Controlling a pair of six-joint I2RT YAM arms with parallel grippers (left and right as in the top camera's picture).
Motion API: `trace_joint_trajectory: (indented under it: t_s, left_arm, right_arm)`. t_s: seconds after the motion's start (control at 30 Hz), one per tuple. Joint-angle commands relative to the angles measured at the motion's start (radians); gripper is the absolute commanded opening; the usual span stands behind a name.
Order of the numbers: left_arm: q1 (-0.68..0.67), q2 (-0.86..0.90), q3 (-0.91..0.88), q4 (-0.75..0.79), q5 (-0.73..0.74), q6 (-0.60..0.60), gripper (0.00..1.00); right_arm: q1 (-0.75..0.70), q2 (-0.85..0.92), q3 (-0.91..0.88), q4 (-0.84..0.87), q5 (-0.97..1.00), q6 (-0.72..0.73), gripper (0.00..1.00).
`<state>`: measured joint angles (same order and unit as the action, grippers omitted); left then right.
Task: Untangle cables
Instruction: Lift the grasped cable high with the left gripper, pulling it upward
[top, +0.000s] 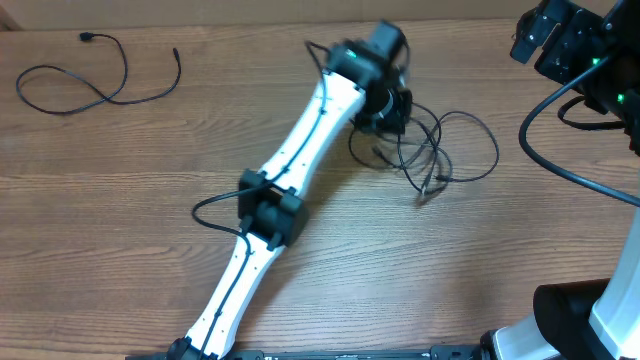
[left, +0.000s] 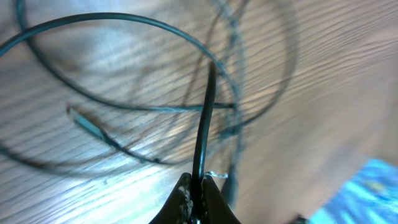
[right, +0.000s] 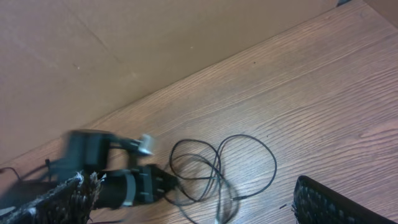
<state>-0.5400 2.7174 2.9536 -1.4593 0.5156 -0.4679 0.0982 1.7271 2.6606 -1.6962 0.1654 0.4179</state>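
Note:
A tangle of thin black cables (top: 425, 150) lies on the wooden table right of centre, in several overlapping loops with small plug ends. My left gripper (top: 385, 108) is raised above the tangle's left edge. In the left wrist view its jaws (left: 200, 190) are shut on one black cable (left: 205, 124), with loops and a plug end (left: 87, 124) beyond. A separate black cable (top: 95, 80) lies loose at the far left. My right gripper (top: 530, 35) is raised at the far right, open and empty (right: 189, 186), looking down at the tangle (right: 217, 168).
The left arm (top: 290, 190) stretches diagonally from the front edge to the middle of the table. The right arm's thicker black wires (top: 560, 150) hang at the right. A brown cardboard wall (right: 124, 50) stands along the table's far edge.

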Motion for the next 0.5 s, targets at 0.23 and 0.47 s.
trace_joint_trajectory:
  t_s: [0.23,0.47]
  left_arm:
    - [0.075,-0.189,0.188,0.024,0.183,0.039,0.04]
    - [0.082,-0.335,0.188,0.072,0.154,0.041,0.04]
  right_arm:
    - [-0.002,-0.004,-0.004,0.003,0.017,-0.004,1.0]
    - [-0.002,-0.004,-0.004,0.003,0.017,-0.004,1.0]
